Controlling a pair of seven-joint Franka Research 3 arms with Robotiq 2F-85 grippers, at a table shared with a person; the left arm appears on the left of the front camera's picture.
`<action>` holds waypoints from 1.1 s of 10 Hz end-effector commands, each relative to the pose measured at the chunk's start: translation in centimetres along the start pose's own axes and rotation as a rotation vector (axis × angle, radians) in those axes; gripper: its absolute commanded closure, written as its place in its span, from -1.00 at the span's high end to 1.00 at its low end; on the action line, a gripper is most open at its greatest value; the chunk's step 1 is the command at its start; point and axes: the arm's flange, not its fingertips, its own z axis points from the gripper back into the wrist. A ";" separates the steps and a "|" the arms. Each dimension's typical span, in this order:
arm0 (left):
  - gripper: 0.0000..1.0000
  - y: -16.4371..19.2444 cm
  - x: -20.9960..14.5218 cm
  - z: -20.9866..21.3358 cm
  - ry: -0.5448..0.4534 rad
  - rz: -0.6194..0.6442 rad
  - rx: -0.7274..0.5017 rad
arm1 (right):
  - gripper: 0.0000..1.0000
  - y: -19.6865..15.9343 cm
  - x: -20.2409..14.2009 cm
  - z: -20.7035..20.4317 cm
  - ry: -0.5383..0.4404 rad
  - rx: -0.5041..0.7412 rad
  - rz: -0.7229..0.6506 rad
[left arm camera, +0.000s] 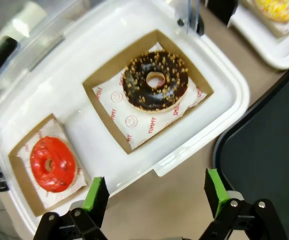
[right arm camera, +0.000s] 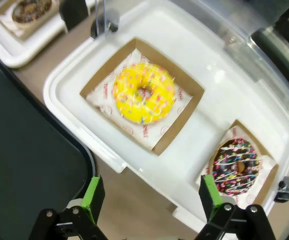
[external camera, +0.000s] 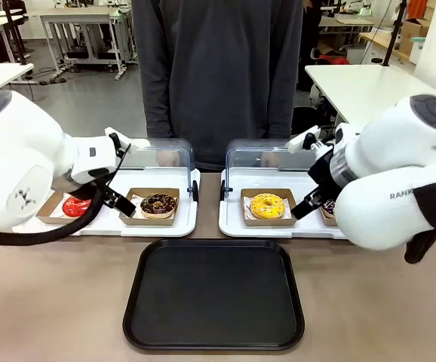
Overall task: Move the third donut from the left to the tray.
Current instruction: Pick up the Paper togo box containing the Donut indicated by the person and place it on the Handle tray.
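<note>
left tool point(left arm camera: 155, 186) apart | right tool point(right arm camera: 150, 186) apart | yellow donut point(right arm camera: 127, 97) in cardboard square point(right arm camera: 181, 121) | black tray point(external camera: 214, 302) beside

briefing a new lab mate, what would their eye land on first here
The bright yellow donut in its cardboard square, on the right-hand white tray. Then the red donut at far left, and the large black tray at the table's middle, nearest the robot.
</note>
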 end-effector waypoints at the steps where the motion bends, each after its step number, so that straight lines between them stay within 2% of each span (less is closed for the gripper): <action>1: 1.00 3.8 2.2 5.5 -0.008 -0.009 -0.075 | 1.00 -2.1 3.0 4.9 -0.035 0.036 -0.009; 3: 1.00 7.3 3.8 9.6 0.004 -0.071 -0.191 | 1.00 -4.8 4.2 9.7 -0.082 0.064 -0.030; 5: 1.00 12.1 3.4 13.1 0.026 -0.229 -0.360 | 1.00 -10.0 2.4 14.5 -0.131 0.132 -0.020; 7: 1.00 17.7 1.0 15.2 -0.031 -0.320 -0.473 | 1.00 -15.8 -1.4 17.7 -0.214 0.218 0.002; 9: 1.00 23.1 -2.5 16.4 -0.115 -0.349 -0.540 | 1.00 -21.0 -6.3 19.2 -0.309 0.304 0.005; 11: 1.00 27.0 -6.2 17.2 -0.206 -0.339 -0.566 | 1.00 -24.0 -10.6 19.5 -0.392 0.336 0.004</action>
